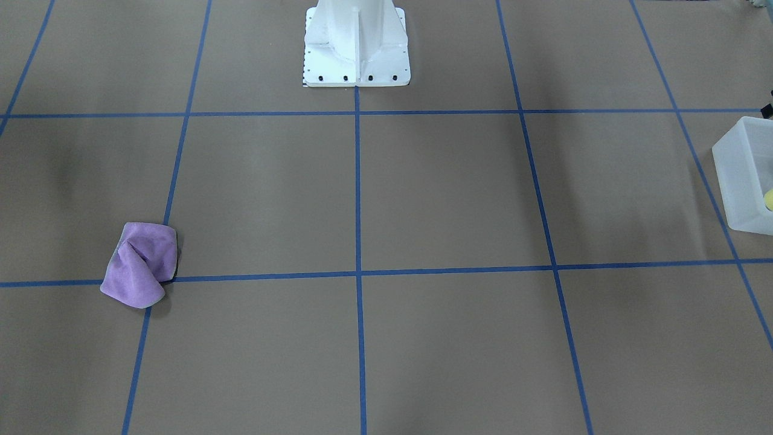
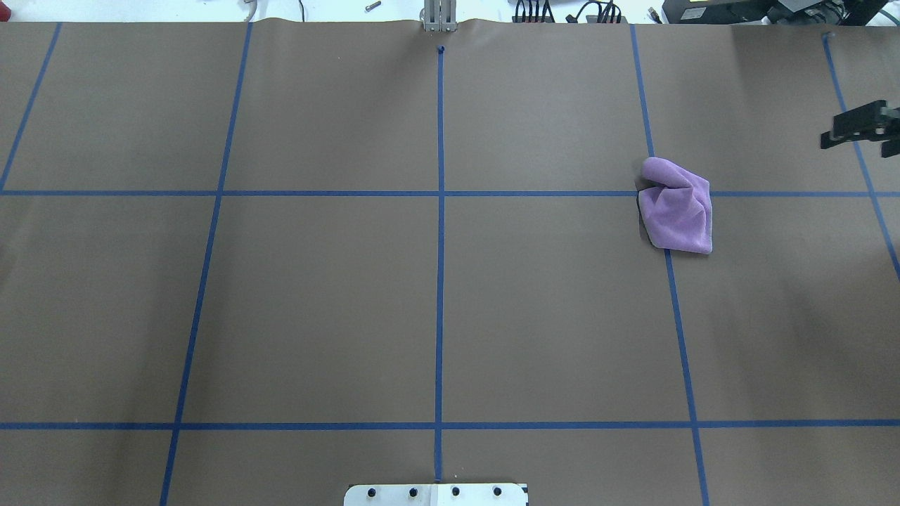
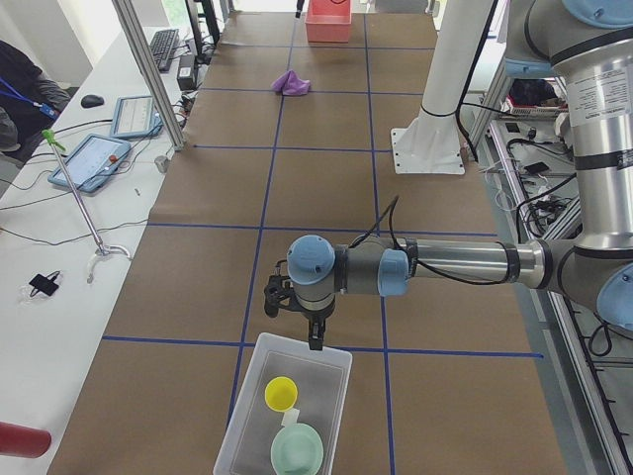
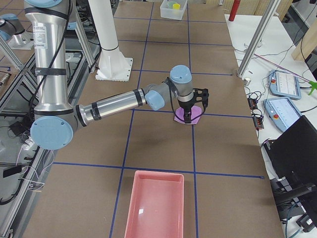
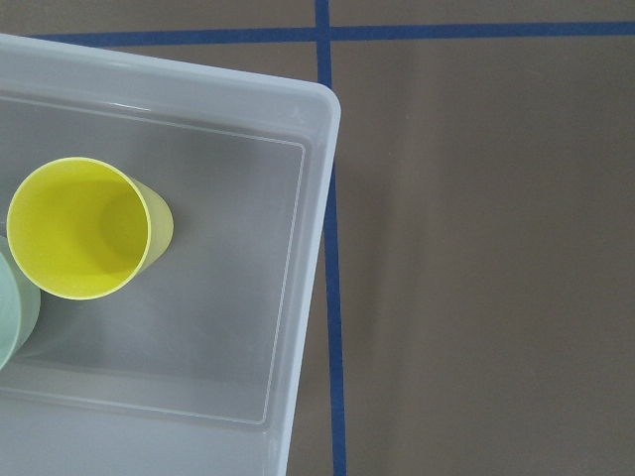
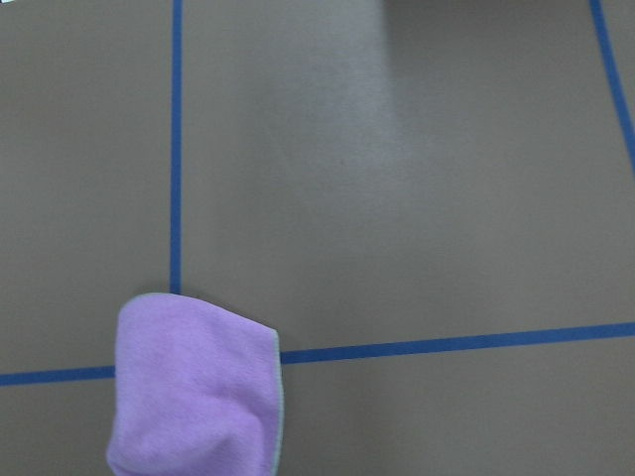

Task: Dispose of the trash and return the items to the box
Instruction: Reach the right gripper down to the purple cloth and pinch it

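Observation:
The frosted white box (image 3: 242, 396) stands at the table's left end. In it are the yellow cup (image 3: 280, 393) and the mint-green bowl (image 3: 297, 450). The left wrist view looks down on the box's rim (image 5: 313, 248), the cup (image 5: 84, 228) and an edge of the bowl (image 5: 12, 312). My left gripper (image 3: 316, 341) hangs just above the box's far rim; I cannot tell if it is open. A crumpled purple cloth (image 2: 678, 207) lies on the table's right half. My right gripper (image 4: 188, 120) hovers high near the cloth (image 6: 193, 392); its jaws are open.
A pink tray (image 4: 156, 206) lies at the table's right end, beyond the cloth (image 4: 197, 113). The robot's white pedestal (image 1: 356, 48) stands at the table's middle edge. Tablets and cables lie on the operators' side bench (image 3: 94, 163).

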`<state>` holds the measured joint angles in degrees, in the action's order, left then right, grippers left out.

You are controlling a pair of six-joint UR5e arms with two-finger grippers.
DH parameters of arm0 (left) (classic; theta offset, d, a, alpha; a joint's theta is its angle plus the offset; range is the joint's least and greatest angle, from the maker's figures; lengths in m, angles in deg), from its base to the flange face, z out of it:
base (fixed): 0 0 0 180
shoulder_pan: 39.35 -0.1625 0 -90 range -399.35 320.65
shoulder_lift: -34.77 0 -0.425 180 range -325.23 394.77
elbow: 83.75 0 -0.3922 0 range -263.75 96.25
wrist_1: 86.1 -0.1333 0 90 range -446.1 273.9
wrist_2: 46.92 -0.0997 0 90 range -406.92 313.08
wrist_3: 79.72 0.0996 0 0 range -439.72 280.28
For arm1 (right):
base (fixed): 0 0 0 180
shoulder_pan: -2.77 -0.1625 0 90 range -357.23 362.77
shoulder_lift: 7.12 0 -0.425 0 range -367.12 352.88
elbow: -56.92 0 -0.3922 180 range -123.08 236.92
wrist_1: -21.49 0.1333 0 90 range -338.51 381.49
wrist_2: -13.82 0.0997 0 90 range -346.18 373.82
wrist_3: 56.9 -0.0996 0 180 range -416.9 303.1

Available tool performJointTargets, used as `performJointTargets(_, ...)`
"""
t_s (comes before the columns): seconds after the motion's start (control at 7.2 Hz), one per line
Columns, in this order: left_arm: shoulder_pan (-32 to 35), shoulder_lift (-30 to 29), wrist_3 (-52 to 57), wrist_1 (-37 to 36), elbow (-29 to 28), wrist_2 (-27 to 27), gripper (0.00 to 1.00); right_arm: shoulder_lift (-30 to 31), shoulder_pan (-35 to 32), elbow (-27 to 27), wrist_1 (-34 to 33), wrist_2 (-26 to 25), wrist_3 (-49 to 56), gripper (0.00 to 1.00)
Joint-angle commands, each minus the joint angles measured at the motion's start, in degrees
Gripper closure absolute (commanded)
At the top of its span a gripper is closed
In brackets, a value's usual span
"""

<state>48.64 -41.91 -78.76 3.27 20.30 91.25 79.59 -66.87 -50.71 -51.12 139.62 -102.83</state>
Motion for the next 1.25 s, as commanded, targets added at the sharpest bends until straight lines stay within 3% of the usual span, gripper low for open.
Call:
performJointTargets(0.0,0.3,0.0,0.0,0.0,0.2,0.0,0.02,-9.7,12.6,3.0,-0.6,-10.6,-15.8,0.00)
performJointTargets(0.28,0.4,-0.1,0.0,0.0,0.1,0.0,0.02,-13.1,20.5,8.0,-0.9,-22.0,-19.4,0.01)
performJointTargets(0.42,0.4,-0.1,0.0,0.0,0.1,0.0,0.02,-13.1,21.9,9.4,-0.5,-23.7,-19.4,0.04)
performJointTargets(0.69,0.4,-0.1,0.0,0.0,0.1,0.0,0.02,-12.0,22.0,9.3,-0.3,-23.8,-19.4,0.42)
performJointTargets(0.97,0.4,0.0,0.0,0.0,0.1,0.1,0.02,-10.5,22.0,8.5,-0.3,-23.8,-19.4,0.54)
performJointTargets(1.11,0.4,-0.1,0.0,0.1,0.1,0.1,0.02,-10.4,22.0,8.2,-0.3,-23.7,-19.5,0.55)
